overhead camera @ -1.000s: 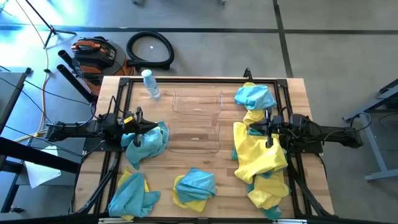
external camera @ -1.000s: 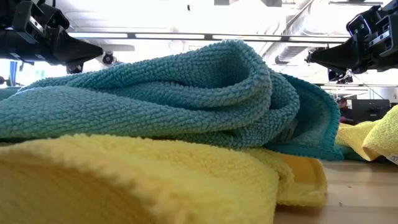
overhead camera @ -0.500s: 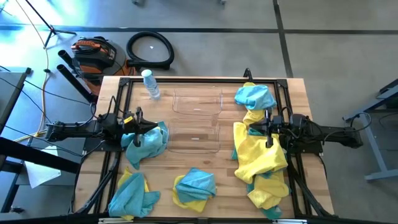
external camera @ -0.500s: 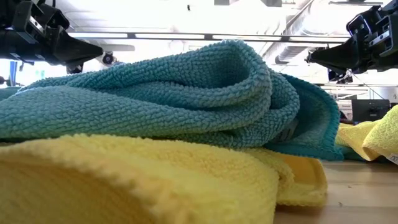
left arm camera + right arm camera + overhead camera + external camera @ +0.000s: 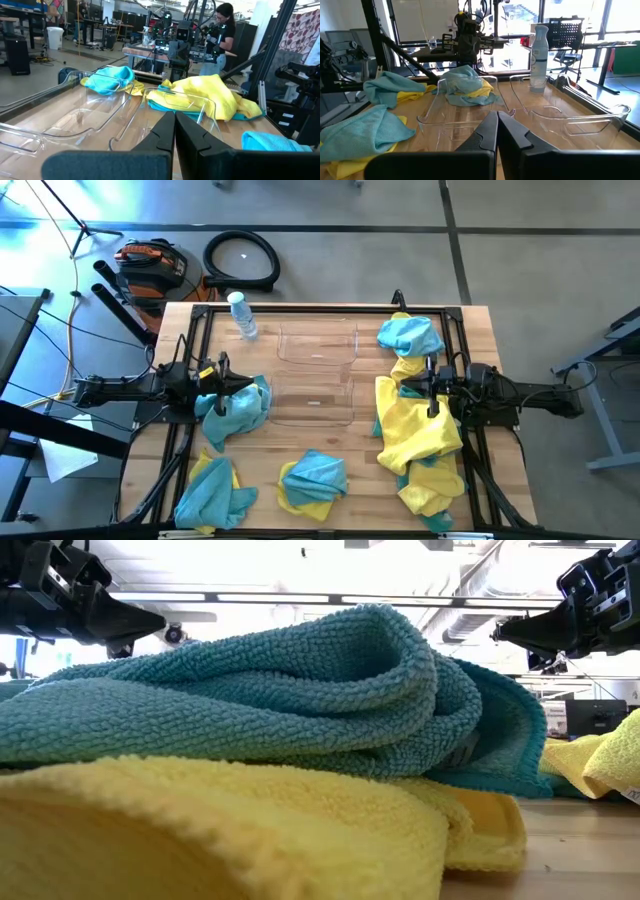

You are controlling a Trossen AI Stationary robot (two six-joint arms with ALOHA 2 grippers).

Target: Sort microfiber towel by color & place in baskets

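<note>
Both grippers hover with fingers pressed together, holding nothing: the left gripper (image 5: 245,387) over a teal towel (image 5: 235,408), the right gripper (image 5: 405,389) over a yellow towel (image 5: 410,425). Between them sit two clear baskets (image 5: 317,345), apparently empty. More towels (image 5: 312,480) lie along the near edge.

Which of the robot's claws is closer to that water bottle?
The left claw. The water bottle stands at the table's far-left corner, on that claw's side; the right claw is across the baskets.
</note>
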